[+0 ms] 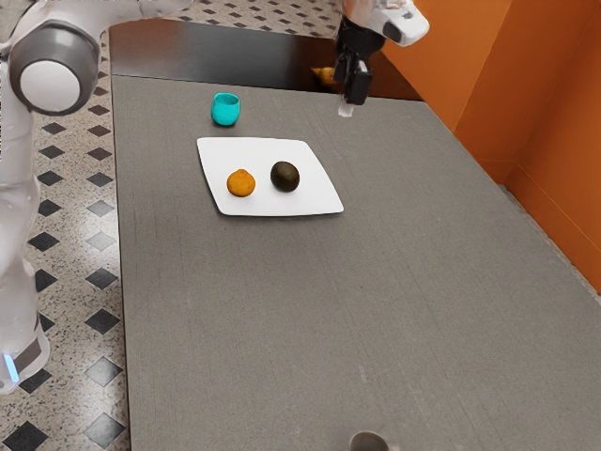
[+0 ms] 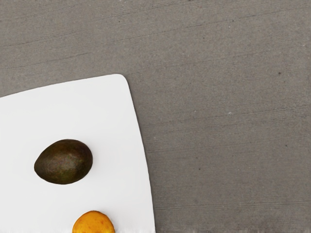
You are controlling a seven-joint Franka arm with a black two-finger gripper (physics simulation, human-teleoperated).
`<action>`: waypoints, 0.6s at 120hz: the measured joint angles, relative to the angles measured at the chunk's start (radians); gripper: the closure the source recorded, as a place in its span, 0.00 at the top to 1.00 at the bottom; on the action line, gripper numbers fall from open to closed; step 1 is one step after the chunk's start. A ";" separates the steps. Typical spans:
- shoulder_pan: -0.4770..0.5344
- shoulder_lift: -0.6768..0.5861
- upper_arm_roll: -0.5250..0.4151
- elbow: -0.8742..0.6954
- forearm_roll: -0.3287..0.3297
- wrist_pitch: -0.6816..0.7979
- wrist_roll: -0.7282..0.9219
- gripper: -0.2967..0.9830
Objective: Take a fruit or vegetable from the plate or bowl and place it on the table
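A white plate (image 1: 270,205) on the gray counter (image 1: 282,310) holds an orange fruit (image 1: 241,183) and a dark avocado (image 1: 285,177), side by side. A teal cup (image 1: 225,111) stands near it. The gripper (image 1: 349,105) hangs above the counter, apart from both fruits; whether its jaws are open or closed, I cannot tell.

Avocado (image 1: 285,177), orange (image 1: 241,183) on white plate (image 1: 268,150)
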 joint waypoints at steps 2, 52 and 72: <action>0.007 0.003 0.000 -0.005 -0.007 -0.002 0.002 0.77; 0.064 -0.145 0.001 -0.454 -0.101 0.076 0.025 0.77; 0.213 -0.308 0.005 -0.782 -0.108 0.318 0.044 0.77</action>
